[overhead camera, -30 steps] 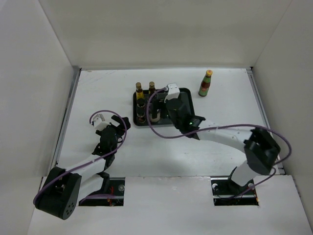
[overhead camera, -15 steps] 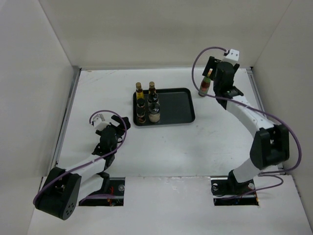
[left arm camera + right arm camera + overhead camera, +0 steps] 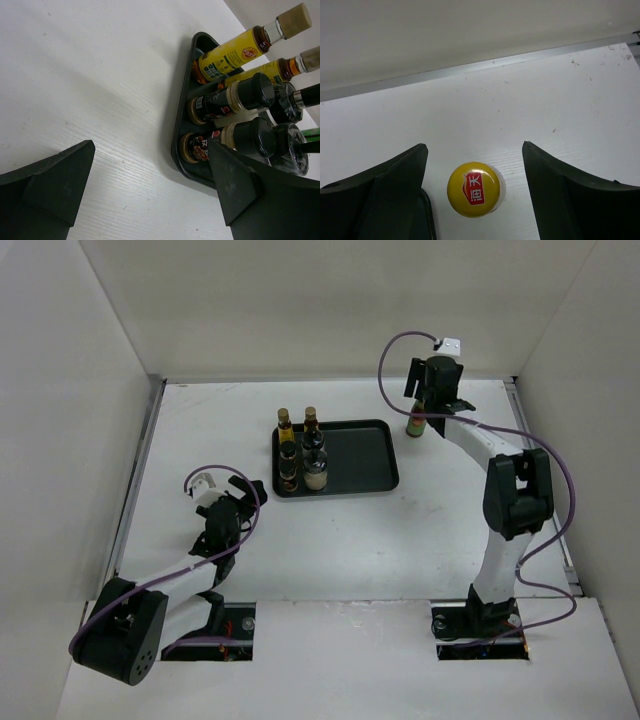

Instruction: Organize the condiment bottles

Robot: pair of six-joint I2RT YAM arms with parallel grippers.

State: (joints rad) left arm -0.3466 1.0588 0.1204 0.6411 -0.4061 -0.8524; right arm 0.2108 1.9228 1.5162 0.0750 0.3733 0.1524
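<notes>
Nearly there: six bottles stand in two rows of three at the left end of the tray, with the amber pair at the back and the dark and whitish ones nearer. The tray's right part holds nothing. Only the red bottle is outside it, upright on the counter just beyond the tray's far right corner. My right fingers hang over it, spread wide, one on each side of its yellow cap without touching, so nothing is gripped yet. My left fingers are spread and empty too, low over the counter near the tray's near left corner. I judge what remains is to close on the red bottle and set it in the tray's free part.
</notes>
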